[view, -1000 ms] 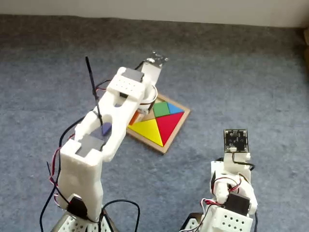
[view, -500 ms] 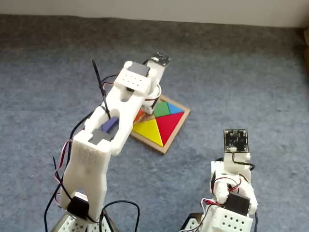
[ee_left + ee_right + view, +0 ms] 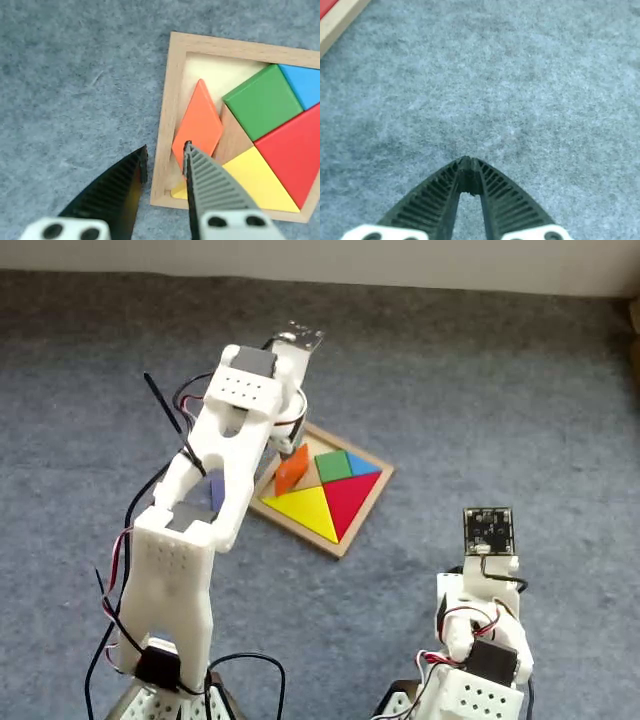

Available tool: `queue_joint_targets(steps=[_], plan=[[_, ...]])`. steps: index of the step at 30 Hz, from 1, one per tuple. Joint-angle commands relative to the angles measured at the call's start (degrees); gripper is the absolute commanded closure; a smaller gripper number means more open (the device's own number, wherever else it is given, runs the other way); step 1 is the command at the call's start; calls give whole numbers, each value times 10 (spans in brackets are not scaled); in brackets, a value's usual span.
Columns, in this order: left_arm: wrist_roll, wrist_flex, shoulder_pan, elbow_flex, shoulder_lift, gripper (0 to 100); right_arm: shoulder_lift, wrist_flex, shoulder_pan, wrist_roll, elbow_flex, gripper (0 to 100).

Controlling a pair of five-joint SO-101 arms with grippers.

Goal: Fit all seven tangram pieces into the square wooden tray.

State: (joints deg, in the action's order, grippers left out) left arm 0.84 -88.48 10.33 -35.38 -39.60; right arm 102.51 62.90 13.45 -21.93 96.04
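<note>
Left pincer (image 3: 165,147), open now, has shifted frame-left in high view, uncovering orange parallelogram (image 3: 199,120) leaning tilted on wooden tray (image 3: 170,100) rim, not seated; likely needs nudging. Right pincer (image 3: 468,162) closed.

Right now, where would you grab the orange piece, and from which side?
Probably from above, pinching the orange piece across its long edges mid-length. It seems to lean on the tray wall, leaving those edges exposed; the left gripper hangs open nearby.
</note>
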Motion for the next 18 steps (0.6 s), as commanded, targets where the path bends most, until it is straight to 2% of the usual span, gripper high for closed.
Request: queue_joint_targets(steps=[1, 10, 18], plan=[[3, -10, -7, -28, 8, 860, 14, 0, 7, 0, 56, 989], [1, -39, 73, -29, 6, 855, 14, 0, 7, 0, 56, 989], [2, -35, 57, -28, -22, 790, 14, 0, 7, 0, 56, 989]])
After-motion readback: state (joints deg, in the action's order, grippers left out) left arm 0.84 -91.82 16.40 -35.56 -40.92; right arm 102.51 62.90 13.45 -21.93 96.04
